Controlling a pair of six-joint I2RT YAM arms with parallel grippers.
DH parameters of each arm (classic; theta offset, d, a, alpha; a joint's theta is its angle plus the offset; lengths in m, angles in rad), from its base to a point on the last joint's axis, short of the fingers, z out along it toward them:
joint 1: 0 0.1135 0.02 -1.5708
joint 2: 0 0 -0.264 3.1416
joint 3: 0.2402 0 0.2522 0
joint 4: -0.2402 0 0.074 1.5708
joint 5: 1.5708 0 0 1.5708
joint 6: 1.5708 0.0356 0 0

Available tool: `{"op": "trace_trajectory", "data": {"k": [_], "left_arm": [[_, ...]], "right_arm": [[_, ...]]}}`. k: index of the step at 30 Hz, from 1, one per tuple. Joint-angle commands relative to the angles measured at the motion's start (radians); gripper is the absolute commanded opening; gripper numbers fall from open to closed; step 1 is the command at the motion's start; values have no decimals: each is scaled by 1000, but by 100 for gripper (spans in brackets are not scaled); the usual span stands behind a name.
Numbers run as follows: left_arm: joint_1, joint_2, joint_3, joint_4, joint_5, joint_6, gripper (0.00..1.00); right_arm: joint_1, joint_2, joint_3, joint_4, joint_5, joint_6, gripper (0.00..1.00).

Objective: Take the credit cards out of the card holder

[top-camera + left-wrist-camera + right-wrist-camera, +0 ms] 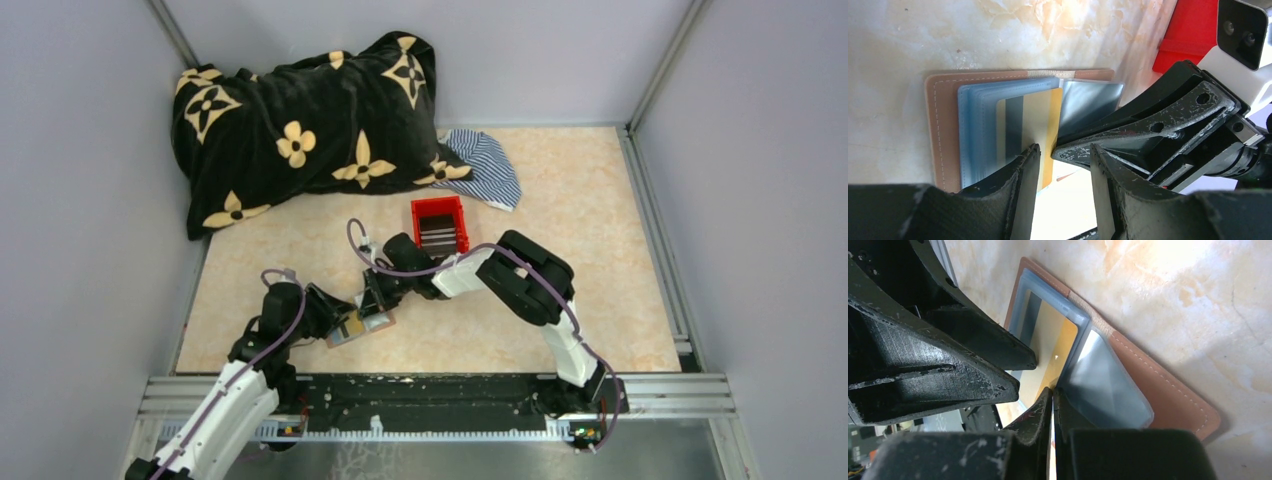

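The card holder (940, 130) is lying open on the worktop (600, 260) between the two arms, near their bases, with its grey-blue pocket panels (975, 130) facing up. An orange-tan credit card (1040, 120) is sticking partway out of one panel. The right hand (1052, 392) is pressing its fingers together just beside that card's free edge. The left hand (1063, 155) is standing spread, one finger lying over the pocket panel, seemingly pinning the holder down. The card's long axis is running roughly in line with the right hand's fingers, so the right arm is better placed, likely for a straight pull back along that line.
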Motion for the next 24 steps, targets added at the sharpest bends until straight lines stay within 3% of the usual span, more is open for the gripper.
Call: {"op": "trace_trajectory", "data": {"k": [1, 24], "left_arm": [[-2, 4, -37, -57, -9, 3, 49], [-2, -32, -4, -31, -16, 14, 56]], "right_arm": [[16, 12, 29, 31, -20, 2, 0], [-58, -102, -91, 42, 3, -3, 0]]}}
